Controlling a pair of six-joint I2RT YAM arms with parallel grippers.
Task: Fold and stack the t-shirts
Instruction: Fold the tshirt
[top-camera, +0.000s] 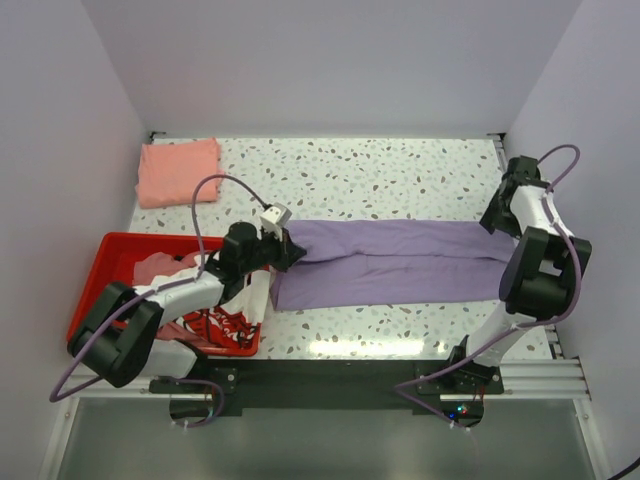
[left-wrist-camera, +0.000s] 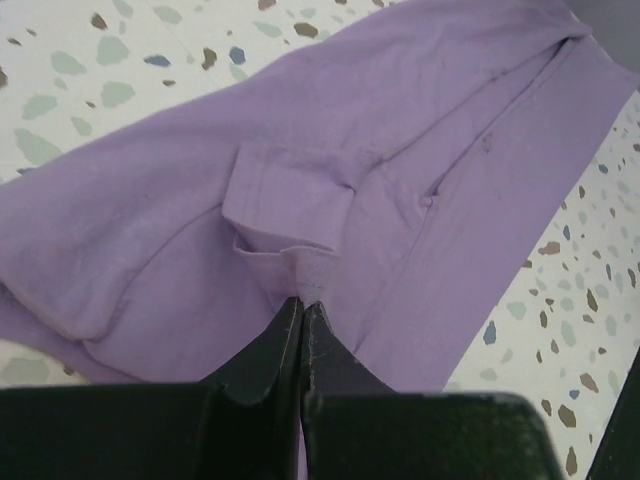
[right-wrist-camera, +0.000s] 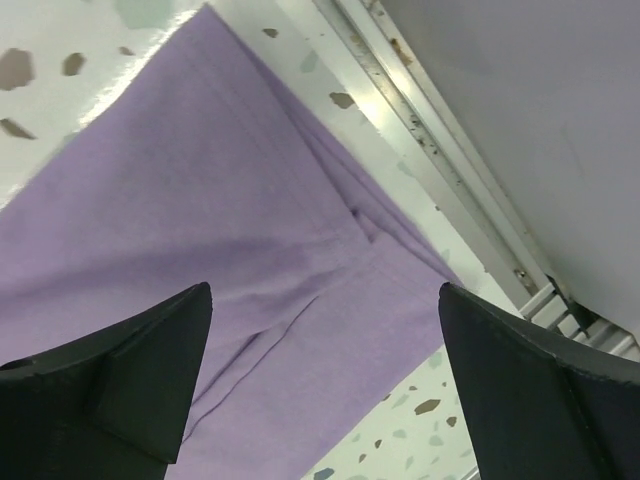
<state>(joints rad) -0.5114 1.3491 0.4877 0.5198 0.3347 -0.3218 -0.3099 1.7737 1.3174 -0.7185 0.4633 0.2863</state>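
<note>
The soft lavender-purple cloth t-shirt (top-camera: 400, 262) lies on the speckled table (top-camera: 400, 170), its long axis running left to right. Your left gripper (left-wrist-camera: 303, 302) is clamped on its left end; your right gripper (right-wrist-camera: 325, 292) stands wide apart above its right end.

lavender-purple t-shirt (top-camera: 400, 262), salmon-pink t-shirt (top-camera: 178, 171), red tray (top-camera: 112, 250), white tee with red print (top-camera: 228, 322), speckled white table (top-camera: 380, 170).

My speckled table (top-camera: 380, 170) carries the lavender t-shirt (top-camera: 400, 262) stretched across the frame's middle; a folded salmon-pink t-shirt (top-camera: 178, 170) lies upper left; my red tray (top-camera: 105, 250) sits at lower left.
</note>
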